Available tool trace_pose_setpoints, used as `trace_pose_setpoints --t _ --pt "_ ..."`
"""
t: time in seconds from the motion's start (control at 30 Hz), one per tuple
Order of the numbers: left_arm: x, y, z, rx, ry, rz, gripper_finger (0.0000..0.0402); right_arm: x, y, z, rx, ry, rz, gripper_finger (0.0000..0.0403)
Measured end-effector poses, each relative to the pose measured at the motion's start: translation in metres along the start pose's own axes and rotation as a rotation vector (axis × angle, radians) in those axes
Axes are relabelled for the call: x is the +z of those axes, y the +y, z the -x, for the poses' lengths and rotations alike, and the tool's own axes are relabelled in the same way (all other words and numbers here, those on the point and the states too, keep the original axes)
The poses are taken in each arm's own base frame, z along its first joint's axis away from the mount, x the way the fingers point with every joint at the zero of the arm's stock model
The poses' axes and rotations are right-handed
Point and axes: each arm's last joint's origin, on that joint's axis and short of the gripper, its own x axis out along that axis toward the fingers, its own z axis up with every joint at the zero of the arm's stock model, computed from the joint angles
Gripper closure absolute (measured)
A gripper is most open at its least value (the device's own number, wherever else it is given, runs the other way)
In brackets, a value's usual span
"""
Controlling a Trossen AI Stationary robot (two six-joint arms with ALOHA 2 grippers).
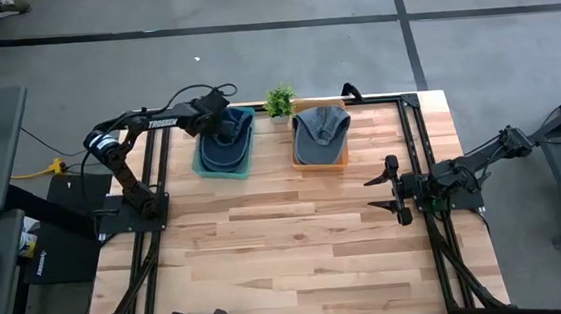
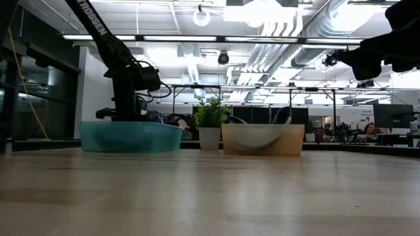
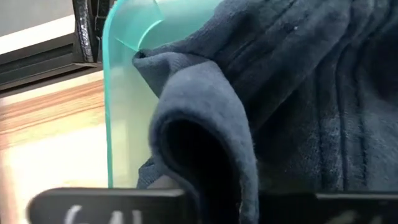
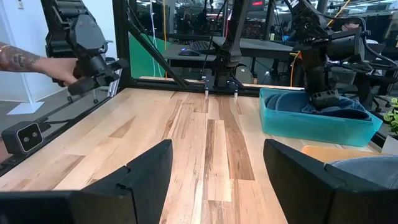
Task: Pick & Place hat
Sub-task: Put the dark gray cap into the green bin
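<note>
Left gripper [image 1: 226, 131]: fingertips buried in the dark hat [image 1: 227, 144] inside the teal bin [image 1: 205, 165]; from above, jaw gap unreadable. Left wrist view: fingers reduced to blurred dark bars at frame edge, hat fold [image 3: 205, 137] between them; grip or release undecidable. Low view: teal bin wall [image 2: 131, 137] hides hat and fingertips. Orange bin [image 2: 262, 139] hides most of the grey hat [image 1: 320, 134]. Right wrist view: a person's forearm [image 4: 28, 61] cut by frame edge.

Dark blue hat [image 1: 226, 146] lies crumpled in teal bin [image 1: 208, 166]
</note>
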Motion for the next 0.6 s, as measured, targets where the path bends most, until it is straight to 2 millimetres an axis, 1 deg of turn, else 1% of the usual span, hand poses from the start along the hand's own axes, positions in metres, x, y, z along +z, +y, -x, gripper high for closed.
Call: trace_pose_setpoints --t 0.2,0.4,0.5,0.6 --pt "0.006 -0.005 0.010 -0.008 0.009 -0.088 0.0284 0.000 0.000 0.000 0.000 0.000 0.000 0.0155" --pt "0.019 -0.012 0.030 0.010 0.045 -0.138 0.0203 0.000 0.000 0.000 0.000 0.000 0.000 0.0155" --pt "0.025 -0.015 0.040 0.024 0.045 -0.153 0.0173 0.000 0.000 0.000 0.000 0.000 0.000 0.0155" --pt "0.032 -0.016 0.050 0.056 0.038 -0.178 0.0155 0.000 0.000 0.000 0.000 0.000 0.000 0.0155"
